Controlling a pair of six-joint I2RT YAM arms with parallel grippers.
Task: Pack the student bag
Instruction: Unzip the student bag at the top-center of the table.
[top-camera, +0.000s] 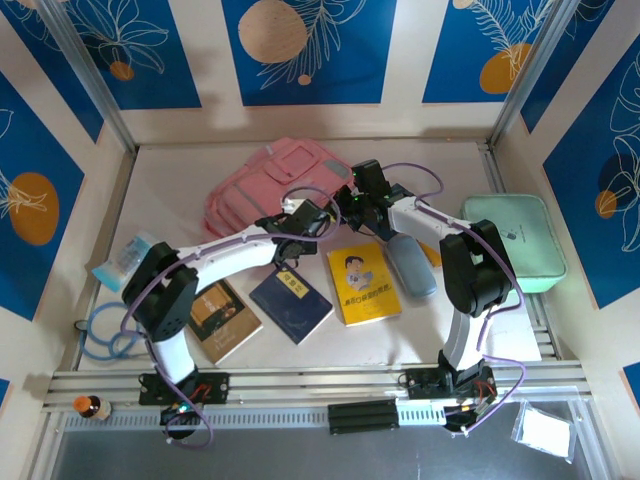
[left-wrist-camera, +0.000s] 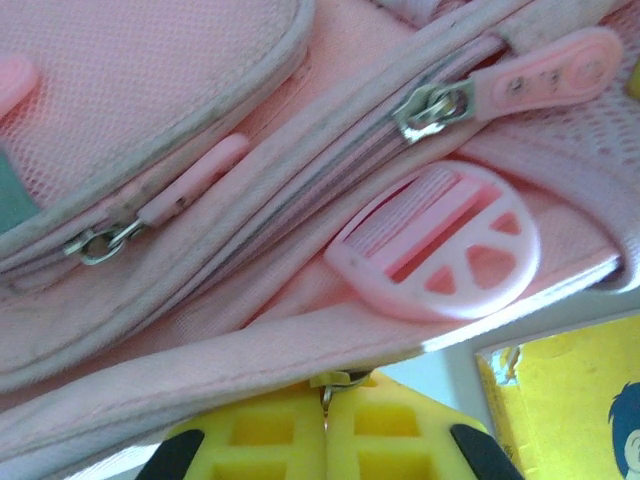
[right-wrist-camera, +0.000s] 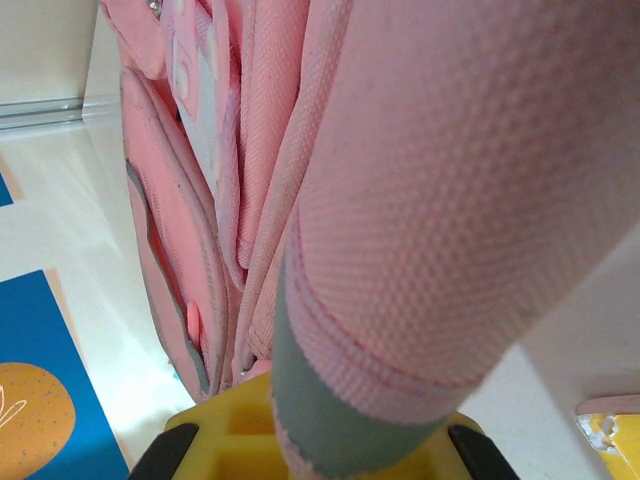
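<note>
The student bag (top-camera: 262, 185) lies flat at the far middle of the table (top-camera: 175, 185). We judge it soft and light, limp pink cloth that will sag and fold rather than hold a shape. The sound places to take it are therefore its sewn bands and metal zip tabs, not the loose panels. Our left hand (left-wrist-camera: 325, 415) has its yellow fingers pressed together on a small metal zip pull (left-wrist-camera: 335, 380) at the bag's near edge. Our right hand (right-wrist-camera: 318, 445) pinches a padded strap (right-wrist-camera: 430, 200) by its grey-trimmed end. The pocket zips (left-wrist-camera: 430, 108) in the left wrist view run closed, and we cannot tell whether anything is inside. Nearer us, unpacked on the table, lie a yellow book (top-camera: 362, 283), a dark blue book (top-camera: 290, 300), a brown book (top-camera: 222, 318) and a blue-grey pouch (top-camera: 410, 262). The mint-green case (top-camera: 515, 240) to the right is shut, its contents hidden.
</note>
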